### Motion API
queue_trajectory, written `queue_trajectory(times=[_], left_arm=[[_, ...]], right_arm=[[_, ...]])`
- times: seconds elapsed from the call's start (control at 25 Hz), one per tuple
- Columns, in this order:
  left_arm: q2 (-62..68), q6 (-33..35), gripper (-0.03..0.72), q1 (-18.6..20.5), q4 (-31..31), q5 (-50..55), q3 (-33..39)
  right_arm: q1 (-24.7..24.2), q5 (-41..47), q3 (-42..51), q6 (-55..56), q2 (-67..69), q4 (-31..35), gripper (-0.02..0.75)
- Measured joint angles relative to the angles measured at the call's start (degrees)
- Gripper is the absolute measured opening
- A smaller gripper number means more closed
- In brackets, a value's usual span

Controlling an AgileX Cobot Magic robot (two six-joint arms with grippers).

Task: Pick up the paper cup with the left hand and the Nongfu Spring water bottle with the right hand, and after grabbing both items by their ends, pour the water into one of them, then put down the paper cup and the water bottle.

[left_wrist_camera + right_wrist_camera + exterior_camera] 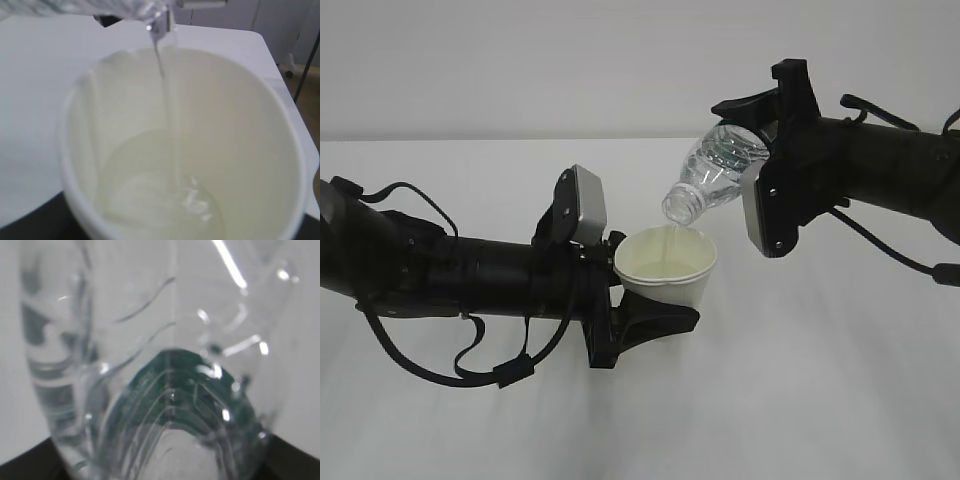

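Observation:
My left gripper [640,285] is shut on the white paper cup [665,265] and holds it upright above the table. My right gripper [755,160] is shut on the base end of the clear Nongfu Spring water bottle [720,165], which tilts with its open mouth [682,205] down over the cup. A thin stream of water [670,235] falls from the mouth into the cup. The left wrist view looks into the cup [240,125], where the stream [167,100] lands in a shallow pool [160,195]. In the right wrist view the bottle [150,315] fills the frame, a dark green patch [185,380] showing through.
The white table [820,400] lies under both arms, with a pale wall behind it. Loose black cables [470,365] hang under the left arm. The left wrist view shows the table's right edge [280,75], with floor and a dark pole [307,65] beyond.

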Motion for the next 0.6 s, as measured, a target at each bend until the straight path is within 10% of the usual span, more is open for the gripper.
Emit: queue_trajectory(times=[0.6], left_arm=[[0.0,0.0,0.461,0.0,0.0,0.0,0.0]], right_arm=[[0.0,-0.4,0.0,-0.4,0.0,0.0,0.465]])
